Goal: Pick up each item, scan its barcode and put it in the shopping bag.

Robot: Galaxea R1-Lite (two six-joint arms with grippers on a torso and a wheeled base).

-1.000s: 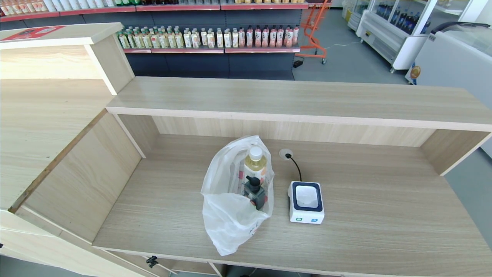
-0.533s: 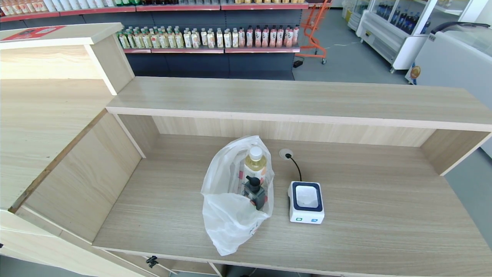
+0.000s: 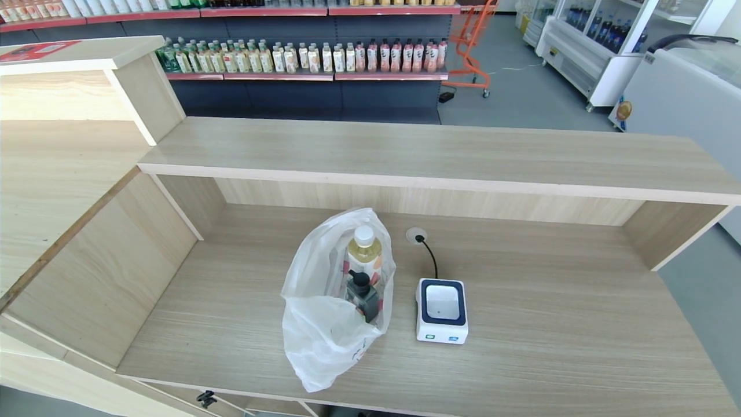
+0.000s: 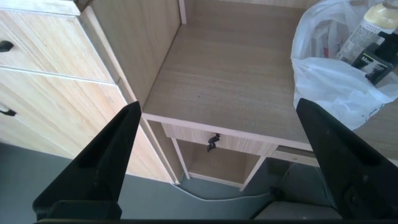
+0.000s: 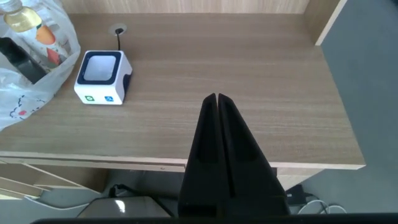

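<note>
Shopping bag (image 3: 324, 330), white plastic, stands on the wooden counter (image 3: 550, 324), ahead and to the right of the left gripper (image 4: 217, 104), whose jaws are spread wide and hold nothing. A tea bottle (image 3: 365, 255) and a dark pump bottle (image 3: 362, 296) sit inside. The barcode scanner (image 3: 441, 310), just beside the bag, lies ahead and to the left of the right gripper (image 5: 217, 98), whose jaws are pressed together and hold nothing. Bagging appears complete, so the next move calls for finding any remaining item.

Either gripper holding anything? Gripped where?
Nothing is held. The left gripper is open and empty; the right gripper is shut on nothing. The drink bottle and pump bottle sit in the shopping bag.
</note>
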